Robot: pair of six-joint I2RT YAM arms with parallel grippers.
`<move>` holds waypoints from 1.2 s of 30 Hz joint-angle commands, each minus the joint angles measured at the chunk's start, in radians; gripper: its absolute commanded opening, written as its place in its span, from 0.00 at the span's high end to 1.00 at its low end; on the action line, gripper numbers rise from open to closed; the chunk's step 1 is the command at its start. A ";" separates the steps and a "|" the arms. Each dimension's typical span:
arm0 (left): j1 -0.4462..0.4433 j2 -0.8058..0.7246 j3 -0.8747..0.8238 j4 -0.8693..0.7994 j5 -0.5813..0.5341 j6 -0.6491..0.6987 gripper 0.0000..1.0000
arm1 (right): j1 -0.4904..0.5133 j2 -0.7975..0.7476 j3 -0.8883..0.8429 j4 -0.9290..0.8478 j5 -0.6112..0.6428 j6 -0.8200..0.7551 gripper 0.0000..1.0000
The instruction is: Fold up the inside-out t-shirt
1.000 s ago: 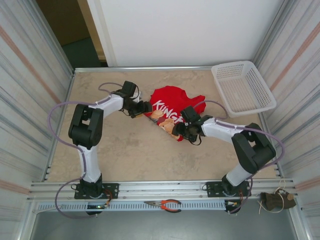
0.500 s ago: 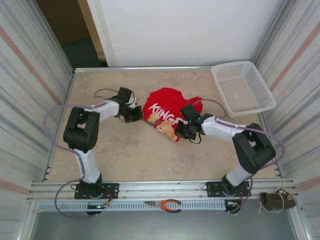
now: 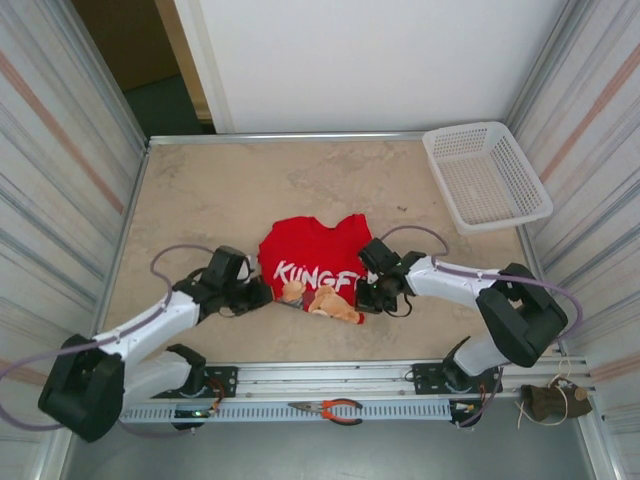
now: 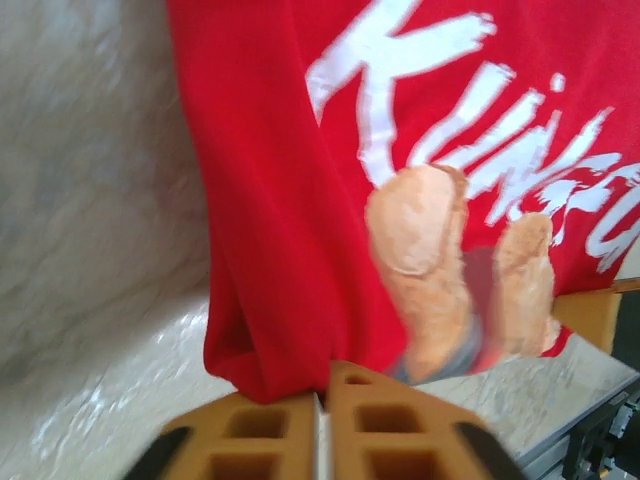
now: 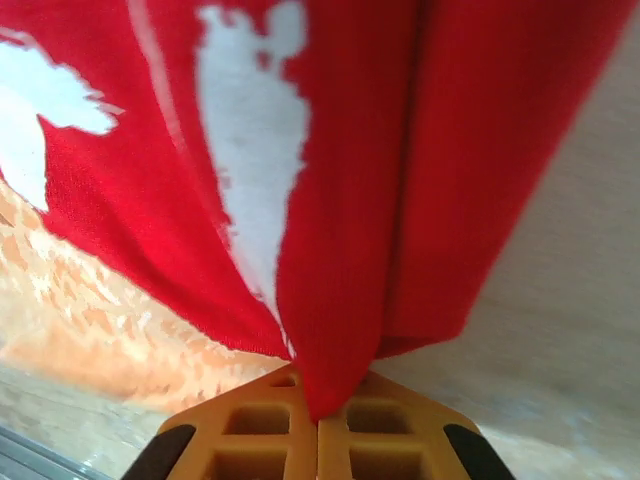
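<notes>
The red t-shirt lies near the table's front edge, its face with white lettering and a brown teddy bear turned up. My left gripper is shut on the shirt's left lower corner; in the left wrist view red cloth bunches between the orange fingers. My right gripper is shut on the right lower corner, and in the right wrist view a red fold is pinched between its fingers. The shirt stretches between the two grippers.
A white plastic basket stands at the back right of the table. Red-handled pliers lie on the metal rail in front of the arm bases. Bare marbled tabletop spreads behind the shirt.
Both grippers have pulled the shirt from the table's middle toward the near edge. The left arm swung low and forward, and the shirt now lies more spread out.
</notes>
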 commanded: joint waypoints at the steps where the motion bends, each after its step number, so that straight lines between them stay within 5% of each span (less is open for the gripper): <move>1: 0.018 -0.058 0.004 -0.047 -0.089 -0.039 0.61 | -0.080 -0.066 0.004 -0.087 0.038 -0.061 0.60; 4: 0.079 -0.065 0.095 -0.114 -0.082 0.048 0.43 | -0.153 -0.133 0.070 -0.138 0.036 -0.115 0.38; 10: 0.229 0.155 0.305 -0.067 0.031 0.218 0.36 | -0.289 -0.090 0.252 -0.132 0.026 -0.197 0.20; 22: 0.242 0.697 0.633 -0.043 0.062 0.377 0.28 | -0.340 0.373 0.507 0.010 -0.054 -0.191 0.20; 29: 0.240 0.814 0.640 0.127 0.237 0.336 0.27 | -0.356 0.433 0.501 0.114 -0.150 -0.170 0.36; 36: 0.222 0.857 0.678 0.077 0.171 0.354 0.23 | -0.364 0.458 0.491 0.112 -0.120 -0.166 0.23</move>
